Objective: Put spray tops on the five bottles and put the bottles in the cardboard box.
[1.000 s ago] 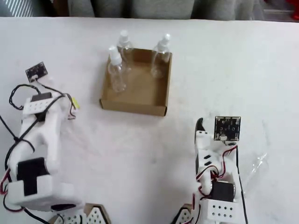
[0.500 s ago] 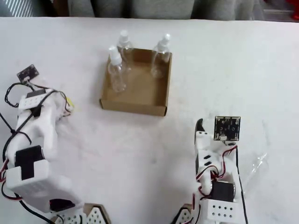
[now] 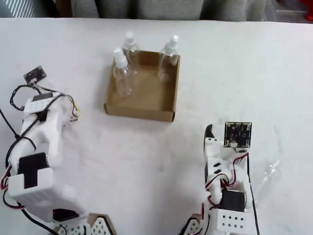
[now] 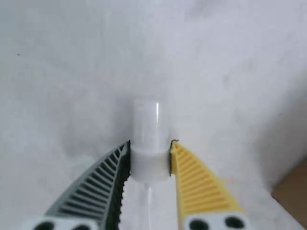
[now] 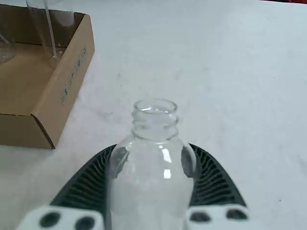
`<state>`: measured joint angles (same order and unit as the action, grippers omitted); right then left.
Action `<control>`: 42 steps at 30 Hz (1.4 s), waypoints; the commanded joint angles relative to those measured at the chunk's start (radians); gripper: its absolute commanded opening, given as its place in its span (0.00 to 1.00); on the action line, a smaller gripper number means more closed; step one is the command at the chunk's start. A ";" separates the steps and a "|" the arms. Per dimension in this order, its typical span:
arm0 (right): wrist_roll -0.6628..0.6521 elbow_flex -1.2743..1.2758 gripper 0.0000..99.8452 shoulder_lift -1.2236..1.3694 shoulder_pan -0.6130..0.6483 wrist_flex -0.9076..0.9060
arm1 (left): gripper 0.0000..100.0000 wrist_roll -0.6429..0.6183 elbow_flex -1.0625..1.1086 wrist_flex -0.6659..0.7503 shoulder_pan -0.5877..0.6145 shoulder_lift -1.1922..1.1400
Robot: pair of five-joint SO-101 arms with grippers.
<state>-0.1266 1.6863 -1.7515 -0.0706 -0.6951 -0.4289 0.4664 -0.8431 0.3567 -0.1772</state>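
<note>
Nearest, well on the near side of the cardboard box [image 3: 139, 113] and out past its right corner: right gripper [image 5: 153, 152], black fingers [image 5: 84, 184] pressed against both sides of the open bottle [image 5: 154, 125]. Clear glassy body, bare threaded neck, no top on it, mouth pointing toward the far side of the table [image 3: 161, 161]. From that wrist, box corner off to one side, apart from the bottle.

Beside that arm, on the side away from the box: something clear [image 3: 270, 170] lying on the table, too faint to name.

Farther out, left of the box and apart from it: left gripper [image 4: 149, 149], grey finger [image 4: 108, 177] and yellow finger [image 4: 199, 179] clamped on the collar of a white spray top [image 4: 146, 120], head of the top sticking out beyond the fingertips. Resting on the table or lifted off it: cannot tell.

Then the box itself, open at the top, brown, shallow. Standing upright in it, each clear with a white top already on: left-wall bottle [image 3: 122, 78], far-left bottle [image 3: 130, 51] at the back corner, far-right bottle [image 3: 167, 63] at the other back corner.
</note>
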 commanded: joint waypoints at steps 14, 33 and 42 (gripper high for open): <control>-0.006 0.008 0.02 -0.016 0.143 0.489 | 0.02 0.106 0.038 0.086 -0.031 0.044; -0.005 0.008 0.02 -0.004 0.449 0.685 | 0.02 0.138 0.296 0.299 -0.223 0.924; 0.103 0.008 0.02 0.289 0.449 0.952 | 0.02 0.140 0.259 0.405 -0.518 1.359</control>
<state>-0.1158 1.6893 -1.5950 0.3744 0.1258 -0.2984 0.7702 -0.5363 -0.0238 1.0334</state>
